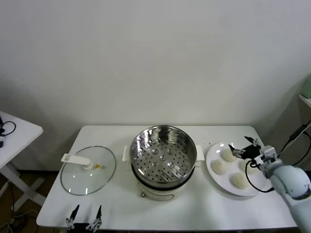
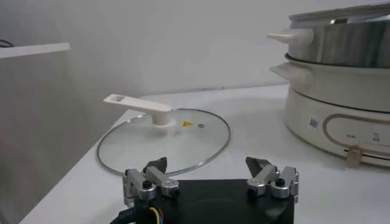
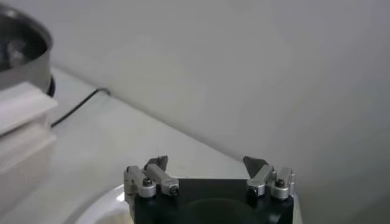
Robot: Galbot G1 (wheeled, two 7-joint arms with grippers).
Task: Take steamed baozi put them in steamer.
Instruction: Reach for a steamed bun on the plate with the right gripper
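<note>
Head view: round perforated steel steamer [image 1: 164, 154] empty, four cream-white buns [image 1: 229, 156] on flat white plate [image 1: 214, 178]; right tool [image 1: 241, 148] spread above them, left tool [image 1: 86, 216] spread, parked.

There are four small round cream-white buns [image 1: 218, 167] on one flat white plate [image 1: 212, 175], one shiny round metal steamer basket [image 1: 163, 151], one round glass lid with a white handle [image 1: 88, 169], and two robot grippers.
</note>
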